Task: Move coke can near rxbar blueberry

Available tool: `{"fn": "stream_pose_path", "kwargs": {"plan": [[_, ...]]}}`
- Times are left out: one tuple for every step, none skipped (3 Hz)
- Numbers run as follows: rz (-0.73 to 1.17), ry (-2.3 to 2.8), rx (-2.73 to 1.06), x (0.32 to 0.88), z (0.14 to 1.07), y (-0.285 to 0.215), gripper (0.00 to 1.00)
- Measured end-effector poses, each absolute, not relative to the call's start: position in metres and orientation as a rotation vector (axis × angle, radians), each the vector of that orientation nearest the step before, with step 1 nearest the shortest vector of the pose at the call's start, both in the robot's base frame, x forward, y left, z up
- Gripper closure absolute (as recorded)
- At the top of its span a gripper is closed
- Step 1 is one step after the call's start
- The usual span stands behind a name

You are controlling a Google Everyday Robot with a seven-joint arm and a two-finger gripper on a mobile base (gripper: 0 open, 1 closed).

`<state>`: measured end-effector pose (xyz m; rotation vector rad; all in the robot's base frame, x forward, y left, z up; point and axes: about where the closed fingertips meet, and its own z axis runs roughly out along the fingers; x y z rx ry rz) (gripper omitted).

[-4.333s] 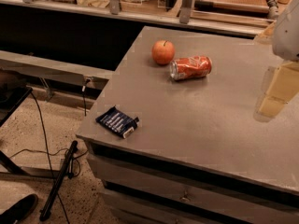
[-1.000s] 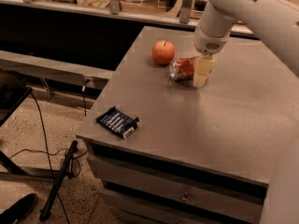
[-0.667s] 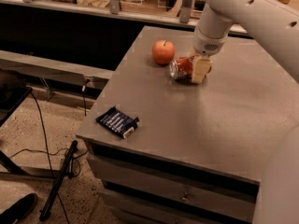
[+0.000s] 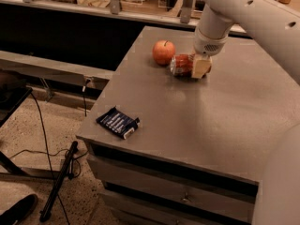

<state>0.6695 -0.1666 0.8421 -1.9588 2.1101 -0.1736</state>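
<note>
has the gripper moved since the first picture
Yes. The cream two-finger gripper has come left across the grey table to the red-orange metal coke can, which lies beside the round orange-red apple.

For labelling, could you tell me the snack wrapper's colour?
Dark navy wrapper, camera view; gripper at coke can.

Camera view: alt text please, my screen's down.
The gripper is down at the coke can, lying on its side beside an apple far back on the table. The rxbar blueberry lies apart at the near left corner.
</note>
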Motion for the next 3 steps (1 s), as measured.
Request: {"fn": "stream_pose_path", "kwargs": {"plan": [[-0.144,2.052,-1.958,0.638,0.865,-0.163,1.00],[-0.063,1.990,-1.945,0.574,0.902,-0.165,1.00],[-0.081,1.981,-1.977,0.530,0.913,-0.156,1.00]]}}
